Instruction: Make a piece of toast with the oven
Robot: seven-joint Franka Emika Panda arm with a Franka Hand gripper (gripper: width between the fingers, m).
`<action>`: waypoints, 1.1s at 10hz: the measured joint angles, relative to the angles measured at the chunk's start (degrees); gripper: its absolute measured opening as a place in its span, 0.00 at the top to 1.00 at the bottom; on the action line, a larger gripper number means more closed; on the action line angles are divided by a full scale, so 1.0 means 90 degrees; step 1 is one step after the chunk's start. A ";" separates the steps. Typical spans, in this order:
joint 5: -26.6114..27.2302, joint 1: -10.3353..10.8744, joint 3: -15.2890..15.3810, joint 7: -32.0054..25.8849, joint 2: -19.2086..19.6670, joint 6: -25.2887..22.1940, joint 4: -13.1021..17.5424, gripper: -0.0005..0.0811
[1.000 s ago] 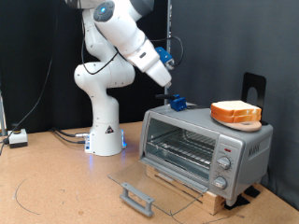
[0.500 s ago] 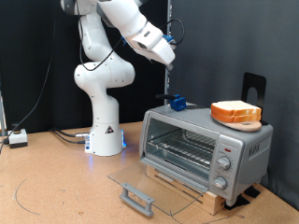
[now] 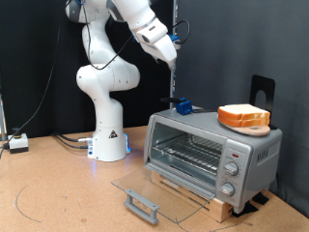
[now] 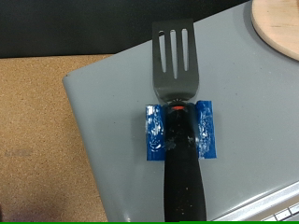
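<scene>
The silver oven (image 3: 253,158) stands at the exterior view's right, its glass door (image 3: 159,190) folded down flat and the wire rack (image 3: 189,155) bare. The piece of toast (image 3: 243,117) lies on the oven's roof, apparently stacked on a like slice; its wooden board's edge (image 4: 279,22) also shows in the wrist view. A black slotted spatula (image 4: 177,65) rests in a blue holder (image 4: 179,132) on the roof's other end. My gripper (image 3: 170,61) hangs high above the spatula (image 3: 181,105), holding nothing. No fingers appear in the wrist view.
The door's grey bar handle (image 3: 143,204) juts toward the exterior view's bottom. The arm's white base (image 3: 108,140) stands left of the oven. Two knobs (image 3: 232,175) sit on the oven's right panel. A black stand (image 3: 263,90) rises behind the oven. A cable (image 3: 39,203) loops across the cork floor.
My gripper has shifted a little, staying well above the spatula on the oven's roof. The toast, spatula and oven door have not moved.
</scene>
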 joint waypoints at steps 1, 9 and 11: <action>-0.0013 0.0000 0.0000 -0.0013 0.0004 -0.0018 0.0000 0.00; 0.0189 0.0210 0.0996 -0.0674 0.0007 0.1170 -0.0975 0.00; 0.0318 0.0254 0.1255 -0.0674 0.0146 0.1459 -0.1077 0.00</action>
